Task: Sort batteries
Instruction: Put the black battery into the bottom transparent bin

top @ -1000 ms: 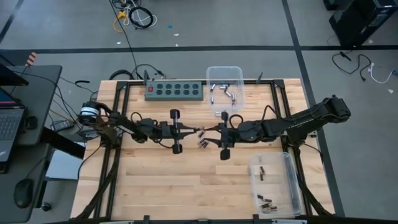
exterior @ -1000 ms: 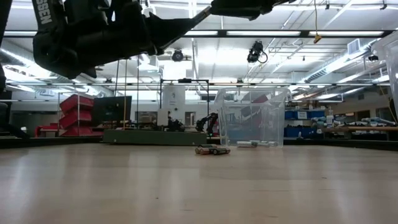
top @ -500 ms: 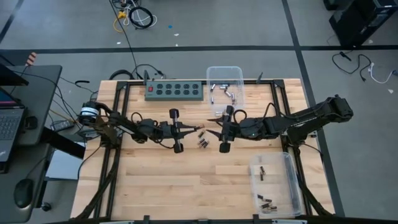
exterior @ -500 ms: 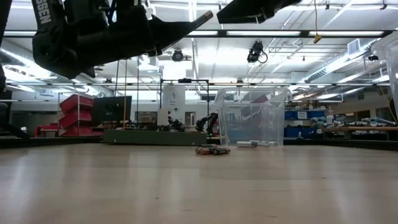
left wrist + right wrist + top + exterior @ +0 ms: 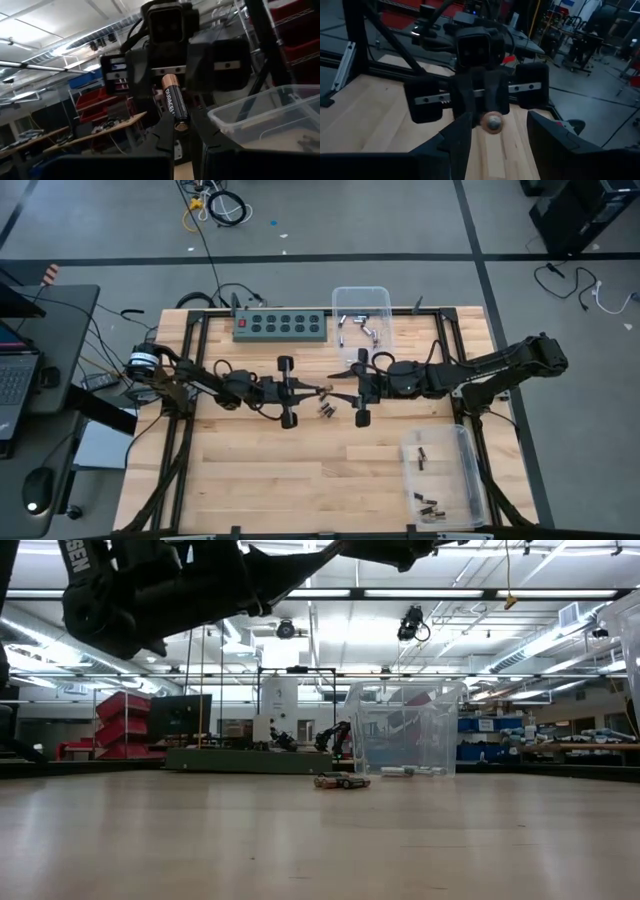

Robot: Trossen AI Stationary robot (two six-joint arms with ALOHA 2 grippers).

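Battery (image 5: pixel 174 107) in left gripper (image 5: pixel 322 390), copper end in plain view.

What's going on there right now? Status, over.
Left gripper shut on a battery, mid-air. Right gripper open, facing it. Loose batteries on table below. Nothing blocking.

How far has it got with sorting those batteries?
Partly done: several silvery batteries lie in the far bin, dark ones in the near bin. In hand: the left gripper holds one battery out toward the open right gripper. Left: a small cluster on the table.
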